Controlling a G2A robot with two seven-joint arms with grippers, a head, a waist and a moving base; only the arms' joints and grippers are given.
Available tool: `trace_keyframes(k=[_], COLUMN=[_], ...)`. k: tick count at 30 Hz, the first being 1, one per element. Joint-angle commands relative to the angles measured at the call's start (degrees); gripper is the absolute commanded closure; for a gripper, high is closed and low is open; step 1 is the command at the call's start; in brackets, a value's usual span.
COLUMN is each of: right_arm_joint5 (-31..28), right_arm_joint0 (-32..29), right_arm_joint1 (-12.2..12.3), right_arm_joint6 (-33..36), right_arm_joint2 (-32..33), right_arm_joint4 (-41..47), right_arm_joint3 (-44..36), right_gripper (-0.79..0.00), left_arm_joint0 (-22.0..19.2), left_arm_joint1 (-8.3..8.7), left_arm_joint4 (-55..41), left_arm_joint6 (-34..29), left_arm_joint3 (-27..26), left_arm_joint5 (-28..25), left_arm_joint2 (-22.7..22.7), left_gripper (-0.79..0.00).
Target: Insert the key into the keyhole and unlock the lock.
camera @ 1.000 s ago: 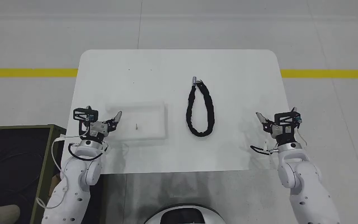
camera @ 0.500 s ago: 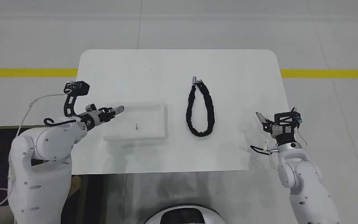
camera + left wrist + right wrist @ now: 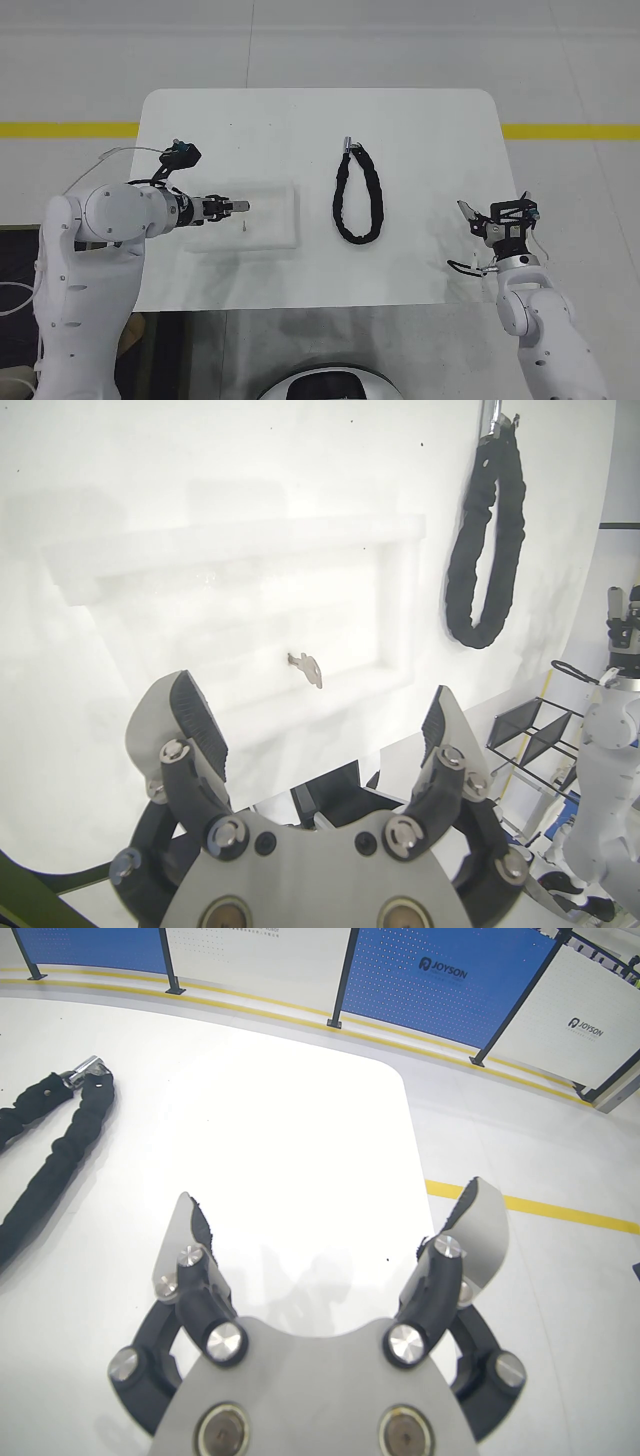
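A small silver metal key is lying alone inside the shallow white foam tray on the white tabletop. The left end effector is hovering over the tray just beside the key, its fingers spread apart and holding nothing. The black fabric-sleeved chain lock with its silver cylinder end is lying looped mid-tabletop, outside the tray. The right end effector is sitting near the tabletop's right edge, fingers likewise apart.
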Motion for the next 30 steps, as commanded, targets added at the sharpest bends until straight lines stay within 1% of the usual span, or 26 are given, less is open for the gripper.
trace_keyframes(k=[1, 7, 8, 9, 10, 12, 16, 19, 20, 21, 23, 24, 25, 27, 30], right_arm_joint5=[0.00, 0.00, 0.00, 0.00, 0.00, 0.00, 0.00, 0.00, 0.00, 0.00, 0.00, 0.00, 0.00, 0.00, 0.00], right_arm_joint0=[0.00, 0.00, 0.00, 0.00, 0.00, 0.00, 0.00, 0.00, 0.00, 0.00, 0.00, 0.00, 0.00, 0.00, 0.00], right_arm_joint1=[0.00, 0.00, 0.00, 0.00, 0.00, 0.00, 0.00, 0.00, 0.00, 0.00, 0.00, 0.00, 0.00, 0.00, 0.00], right_arm_joint6=[0.00, 0.00, 0.00, 0.00, 0.00, 0.00, 0.00, 0.00, 0.00, 0.00, 0.00, 0.00, 0.00, 0.00, 0.00], right_arm_joint2=[0.00, 0.00, 0.00, 0.00, 0.00, 0.00, 0.00, 0.00, 0.00, 0.00, 0.00, 0.00, 0.00, 0.00, 0.00], right_arm_joint4=[0.00, 0.00, 0.00, 0.00, 0.00, 0.00, 0.00, 0.00, 0.00, 0.00, 0.00, 0.00, 0.00, 0.00, 0.00], right_arm_joint3=[0.00, 0.00, 0.00, 0.00, 0.00, 0.00, 0.00, 0.00, 0.00, 0.00, 0.00, 0.00, 0.00, 0.00, 0.00], right_gripper=[-0.785, -0.785, -0.785, -0.785, -0.785, -0.785, -0.785, -0.785, -0.785, -0.785, -0.785, -0.785, -0.785, -0.785, -0.785], left_arm_joint0=[0.00, 0.00, 0.20, 0.43, 0.12, -1.30, -3.22, -4.12, -4.47, -4.78, -5.36, -5.49, -5.57, -5.55, -5.75], left_arm_joint1=[0.00, 0.00, 0.04, 0.13, 0.11, -0.01, 0.04, 0.46, 0.65, 0.84, 1.27, 1.45, 1.61, 1.90, 2.36], left_arm_joint4=[0.00, 0.00, 1.11, 3.66, 4.15, 1.81, 0.93, 1.49, 1.86, 1.85, 2.94, 3.54, 3.89, 3.59, 3.24], left_arm_joint6=[0.00, 0.00, 0.91, 1.34, 0.46, 0.15, 0.00, 0.00, 0.00, 0.00, 0.00, 0.00, 0.00, 0.00, 0.00], left_arm_joint3=[0.00, 0.00, 0.21, 0.11, -0.39, 0.20, -0.10, 1.86, 2.69, 3.32, 4.28, 4.59, 4.70, 4.84, 5.59], left_arm_joint5=[0.00, 0.00, -0.27, 0.04, 0.45, 0.14, -0.01, 0.00, 0.00, 0.00, 0.00, 0.00, 0.00, 0.00, 0.00], left_arm_joint2=[0.00, 0.00, 0.30, 1.36, 2.82, 4.49, 8.21, 10.68, 11.59, 12.63, 14.37, 15.02, 15.54, 16.09, 16.02], left_gripper=[-0.785, -0.785, -0.785, -0.785, -0.785, -0.785, -0.785, -0.785, -0.723, -0.686, -0.628, -0.585, -0.570, -0.486, -0.416])
